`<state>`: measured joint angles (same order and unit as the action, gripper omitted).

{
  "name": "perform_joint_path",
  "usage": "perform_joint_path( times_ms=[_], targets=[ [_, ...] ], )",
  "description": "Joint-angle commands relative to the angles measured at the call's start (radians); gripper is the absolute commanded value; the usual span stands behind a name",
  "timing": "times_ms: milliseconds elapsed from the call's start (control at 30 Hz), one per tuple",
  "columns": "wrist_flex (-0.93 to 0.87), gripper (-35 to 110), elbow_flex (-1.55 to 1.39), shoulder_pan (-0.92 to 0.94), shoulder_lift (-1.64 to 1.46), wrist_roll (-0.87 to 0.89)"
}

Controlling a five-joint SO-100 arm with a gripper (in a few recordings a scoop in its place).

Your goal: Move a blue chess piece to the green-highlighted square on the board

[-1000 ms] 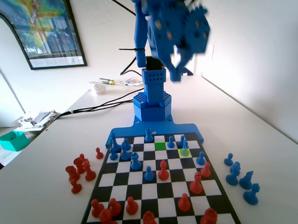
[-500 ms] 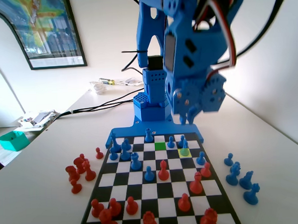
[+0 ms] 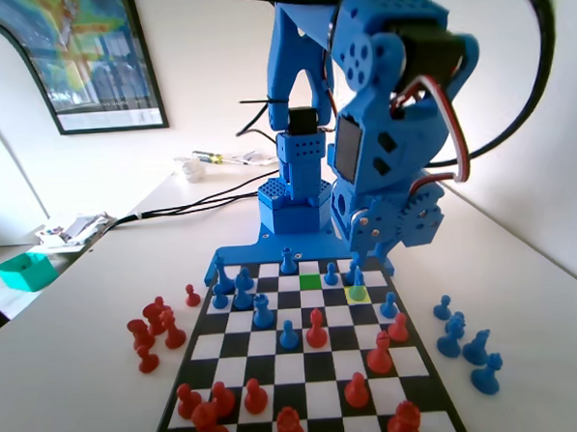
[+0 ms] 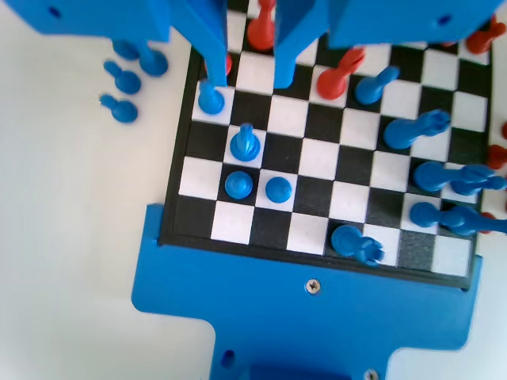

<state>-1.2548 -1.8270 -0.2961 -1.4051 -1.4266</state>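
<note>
Blue chess piece, the slim one with the pointed top, stands on a yellow-tinted square in the upper right part of the board in the fixed view, two squares right of and one row nearer than the green-highlighted square, which has nothing on it. In the wrist view the same piece sits left of centre, upright, with two round-headed blue pawns just below it in the picture.

Going left to right in the fixed view: a framed poster hangs at the upper left, its print too small to read; a teal tray sits on the floor beyond the left edge of the worktop; captured red pieces cluster just off the board's left side; the blue arm rises at centre, its lower part covering the board's far right corner; captured blue pieces stand off the right side.

The pincer hangs from the top of the wrist view, jaws spread with a clear gap and nothing between them. Its left jaw tip overlaps a blue pawn at the board's left edge; I cannot tell whether they touch. No writing is legible anywhere.
</note>
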Motion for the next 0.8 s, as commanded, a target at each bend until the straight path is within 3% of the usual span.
perform_joint_path(
  times_ms=[0,767],
  targets=[
    [0.028,12,-0.041,-0.005,-0.018,-0.018],
    [0.152,13,-0.112,-0.049,0.092,-0.006]
  ],
)
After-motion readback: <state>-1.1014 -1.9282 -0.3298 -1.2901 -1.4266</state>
